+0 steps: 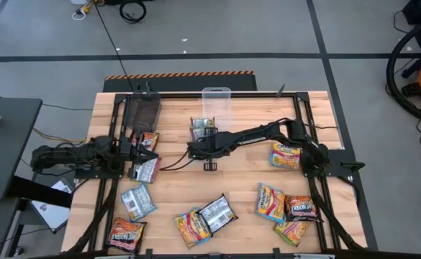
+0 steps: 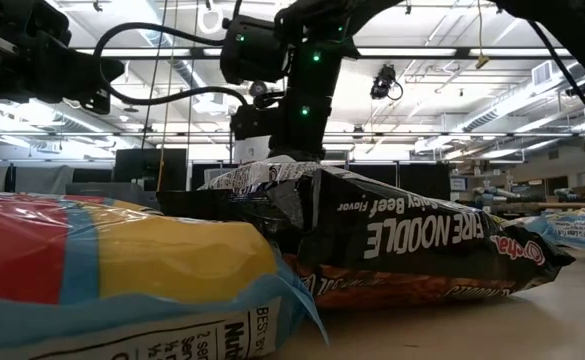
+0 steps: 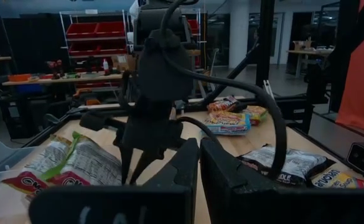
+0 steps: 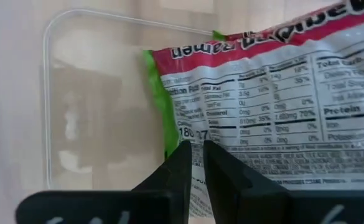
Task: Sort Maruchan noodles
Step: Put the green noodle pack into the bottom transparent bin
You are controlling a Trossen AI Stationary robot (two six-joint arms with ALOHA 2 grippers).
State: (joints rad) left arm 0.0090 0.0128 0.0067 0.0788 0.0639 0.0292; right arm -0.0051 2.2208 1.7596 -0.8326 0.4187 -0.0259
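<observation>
The right tool (image 4: 195, 163) is shut and empty just above a green-and-red noodle packet (image 4: 262, 112) over the clear bin (image 4: 94, 99) toward twelve o'clock on the surface (image 1: 181, 191), while the left tool (image 3: 197, 171) is waiting clenched and empty at nine o'clock.

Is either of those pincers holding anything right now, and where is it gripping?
The right pincer is shut on nothing, just above a green-and-red plastic ramen packet over the clear plastic bin. The left pincer is shut on nothing.

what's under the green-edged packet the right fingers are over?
Under the green-edged packet, lying loose below the right gripper, a clear bin shows over the wooden table. The bin floor beneath the packet is covered.
</observation>
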